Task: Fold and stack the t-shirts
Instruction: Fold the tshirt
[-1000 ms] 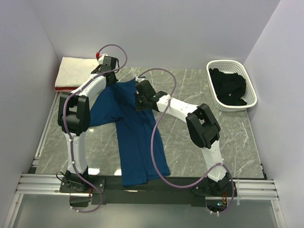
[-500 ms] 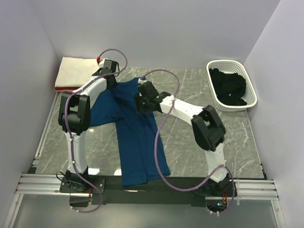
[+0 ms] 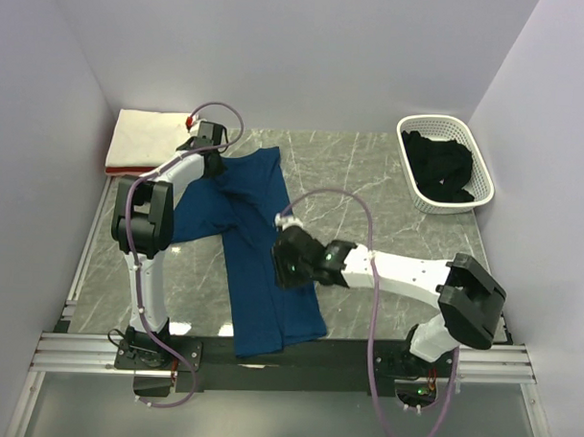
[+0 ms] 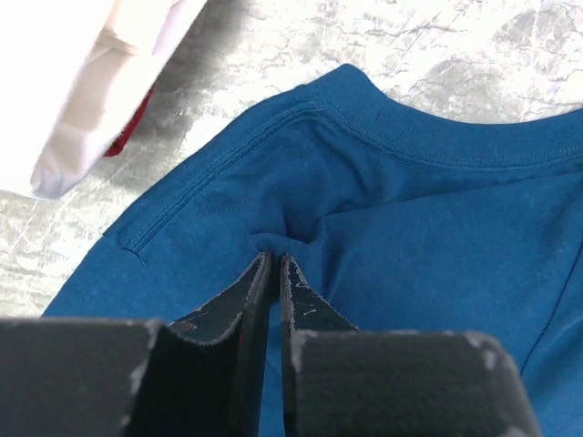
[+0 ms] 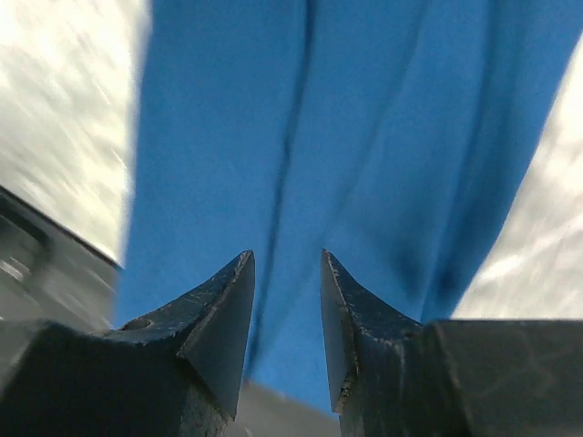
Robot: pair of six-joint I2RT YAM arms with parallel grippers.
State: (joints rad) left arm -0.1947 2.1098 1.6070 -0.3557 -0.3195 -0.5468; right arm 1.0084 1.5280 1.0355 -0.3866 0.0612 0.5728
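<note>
The soft dark-blue cloth t-shirt is lying along the grey marble bench, reaching its near edge, with bare stone spreading rightward. Left jaws are pinching cloth near its collar; right jaws are hanging part-open above it, empty.

High rear overview, two wrist close-ups, all sharing blue t-shirt

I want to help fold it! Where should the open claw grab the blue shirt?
Probably the hem's right corner of the blue t-shirt, from above on its right side. The cloth lies flat and long, that corner sits by the open right gripper, and the left gripper pinches the far shoulder.
</note>
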